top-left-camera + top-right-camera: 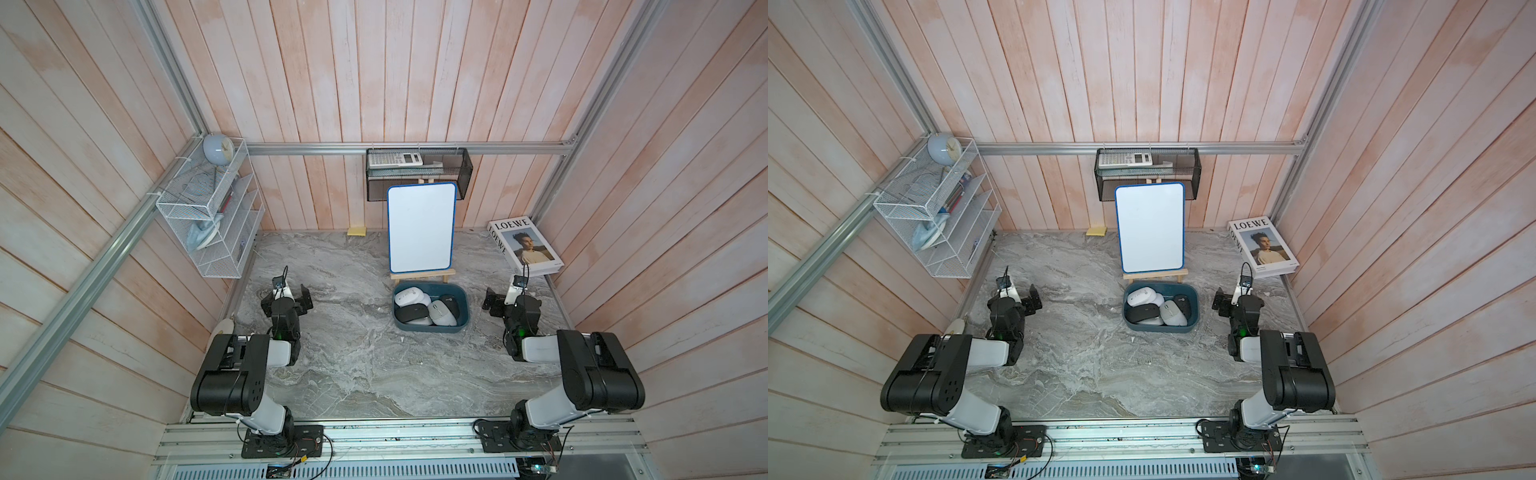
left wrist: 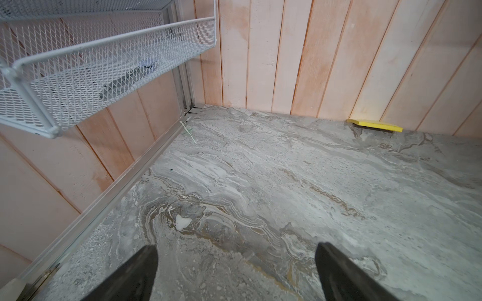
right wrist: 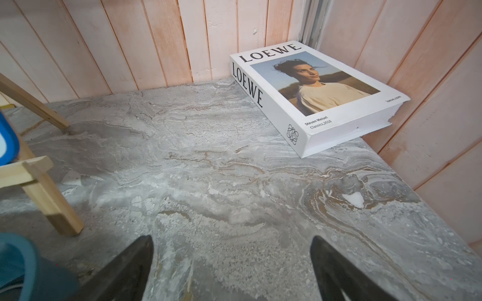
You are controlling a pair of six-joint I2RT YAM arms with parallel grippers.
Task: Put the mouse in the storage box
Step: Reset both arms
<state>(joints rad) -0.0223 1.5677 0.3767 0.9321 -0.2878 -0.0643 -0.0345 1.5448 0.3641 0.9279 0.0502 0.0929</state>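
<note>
The mice (image 1: 419, 309) all lie piled inside the blue storage box (image 1: 430, 331) — none shows on the marble table (image 1: 353, 365). The right gripper (image 3: 232, 242), wide open and empty, has the box close beside it, toward the middle; the left gripper (image 2: 236, 250), wide and empty too, is farther off.

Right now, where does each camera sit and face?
Top views: overhead behind the robot, looking down at table and box; left arm, right arm show.
Left wrist: on left arm, faces rack; open left gripper shows.
Right wrist: on right arm, faces book; open right gripper shows.
Shared: book, in top and right wrist views.
</note>
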